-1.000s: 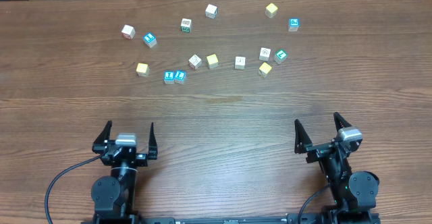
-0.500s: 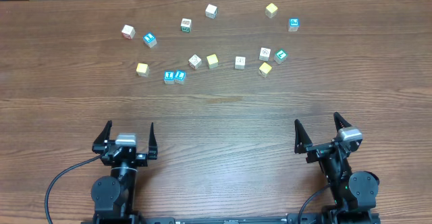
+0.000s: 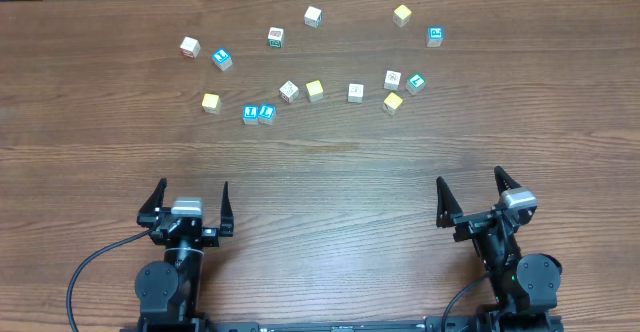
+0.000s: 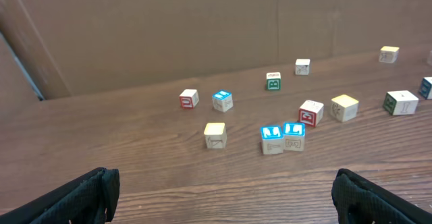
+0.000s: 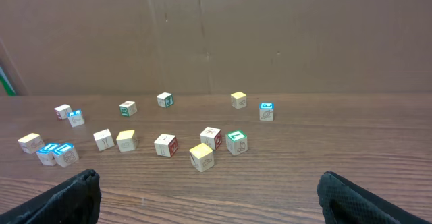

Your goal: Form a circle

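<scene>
Open and empty, parked at 6 o'clock: left gripper (image 3: 190,200) and right gripper (image 3: 470,194), no movement over the last second, so no progress. No circle formed yet. Loose grouping at 2 o'clock: green-faced cube (image 3: 416,83) near whitish cube (image 3: 393,78). Yellow cube (image 3: 393,101) just beside, likely obstructing. Blue-faced pair (image 3: 258,113) at 10 o'clock, side by side.

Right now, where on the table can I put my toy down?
Free: the wide strip of table between the cubes and the left gripper and right gripper. Crowded: the far band, where cubes lie scattered.
</scene>
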Tool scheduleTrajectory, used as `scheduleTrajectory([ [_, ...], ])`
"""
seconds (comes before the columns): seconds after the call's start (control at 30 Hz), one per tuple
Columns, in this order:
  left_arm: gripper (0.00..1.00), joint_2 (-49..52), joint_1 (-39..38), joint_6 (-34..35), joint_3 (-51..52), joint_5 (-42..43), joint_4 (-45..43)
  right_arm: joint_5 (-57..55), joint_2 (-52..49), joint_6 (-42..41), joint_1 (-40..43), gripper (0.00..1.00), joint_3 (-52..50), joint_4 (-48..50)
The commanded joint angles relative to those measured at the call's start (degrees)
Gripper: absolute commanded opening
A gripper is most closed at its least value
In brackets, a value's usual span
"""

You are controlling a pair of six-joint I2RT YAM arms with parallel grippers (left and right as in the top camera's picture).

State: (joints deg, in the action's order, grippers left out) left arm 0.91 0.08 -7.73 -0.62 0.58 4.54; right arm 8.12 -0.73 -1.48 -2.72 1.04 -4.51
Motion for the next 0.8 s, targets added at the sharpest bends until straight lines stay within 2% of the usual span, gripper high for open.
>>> scheduleTrajectory([
  [0.0,1.00,-0.55,-0.22,0.59,-0.09,2.86,-1.81,-0.37,0.57,-0.20,0.11,1.00,-0.59,0.31],
  [0.13,1.00,-0.52,-0.20,5.25,-4.92,4.61,-1.14,-0.37,0.57,-0.20,0.11,1.00,-0.59,0.31],
  [0.27,1.00,0.74,-0.20,9.14,-14.99,5.55,7.30,-0.37,0.57,-0.20,0.11,1.00,-0.59,0.31],
  [0.4,1.00,7.26,-0.20,10.71,-26.60,8.46,15.19,-0.37,0.57,-0.20,0.11,1.00,-0.59,0.31],
  [0.5,1.00,16.20,-0.20,11.58,-37.66,13.53,20.74,-0.37,0.57,-0.20,0.11,1.00,-0.59,0.31],
  [0.63,1.00,31.87,-0.20,11.13,-55.34,16.06,29.68,-0.37,0.57,-0.20,0.11,1.00,-0.59,0.31],
  [0.73,1.00,45.03,-0.20,8.61,-71.36,18.75,39.04,-0.37,0.57,-0.20,0.11,1.00,-0.59,0.31],
  [0.77,1.00,53.11,-0.22,6.97,-81.68,19.52,45.75,-0.37,0.57,-0.20,0.11,1.00,-0.59,0.31],
])
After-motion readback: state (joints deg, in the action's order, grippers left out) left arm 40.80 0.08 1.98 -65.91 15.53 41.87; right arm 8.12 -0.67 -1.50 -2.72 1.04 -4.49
